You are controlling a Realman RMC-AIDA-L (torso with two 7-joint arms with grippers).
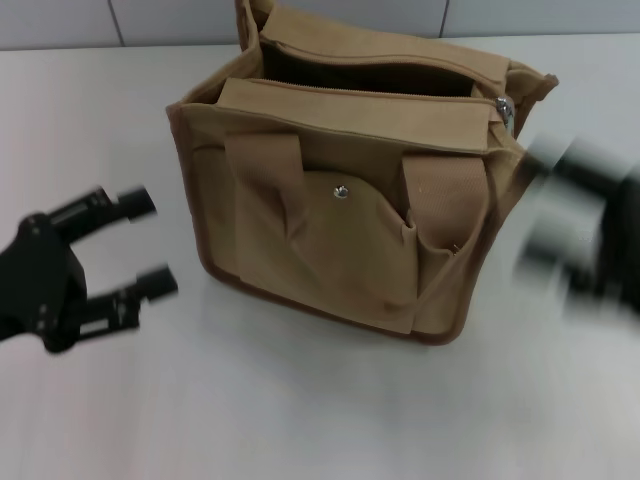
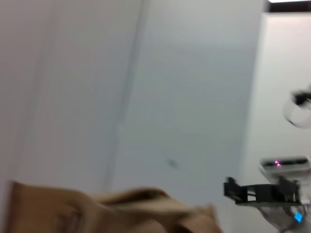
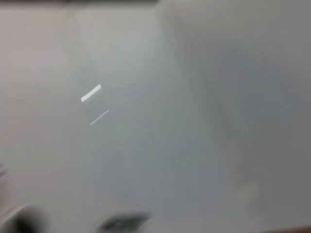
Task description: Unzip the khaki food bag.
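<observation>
The khaki food bag [image 1: 350, 190] stands on the white table, tan canvas with brown piping, two webbing handles hanging over its snap-flap front pocket. Its top gapes open along the zipper, and the silver pull [image 1: 505, 112] sits at the bag's right end. My left gripper [image 1: 145, 245] is open and empty, to the left of the bag and apart from it. My right gripper [image 1: 545, 205] is a blurred dark shape just right of the bag, beside its right end. A strip of the bag's tan fabric [image 2: 121, 211] shows in the left wrist view.
The white table [image 1: 300, 400] spreads in front of the bag. A tiled wall runs along the back edge. The left wrist view shows my right gripper and its wrist camera across the bag.
</observation>
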